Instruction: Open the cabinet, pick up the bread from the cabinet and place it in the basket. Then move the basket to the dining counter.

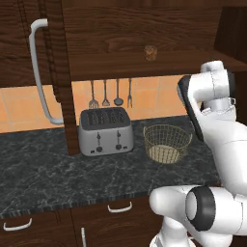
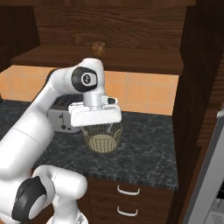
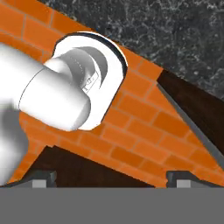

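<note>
1. The cabinet [image 1: 120, 38] is already open: the left door [image 1: 60, 72] stands swung out edge-on, its curved handle [image 1: 41, 72] facing sideways, and the shelf inside is exposed.
2. The bread [image 1: 151, 52] is a small tan lump sitting on that shelf, set back from its front edge. In the right base view it's the same lump [image 2: 99, 47], straight above the arm's elbow.
3. The basket [image 1: 167, 143] waits on the black counter [image 1: 58, 164] just right of the toaster [image 1: 105, 130], more or less below the bread. My guess is that's deliberate, so the drop is short once the bread is lifted out.
4. The gripper [image 3: 111, 178] is spread wide with nothing between the fingertips [image 3: 43, 179]. The hand is tucked low near the basket and looks down past the robot's own body at brick floor, so it's not aimed at the shelf yet.
5. So I'd call this the start of the reach: the arm has to rise and turn toward the shelf. The thing to watch is clearing the shelf's front edge on the way in.
6. Utensils [image 1: 111, 94] hang on the tiled wall behind the toaster, out of the way.
</note>
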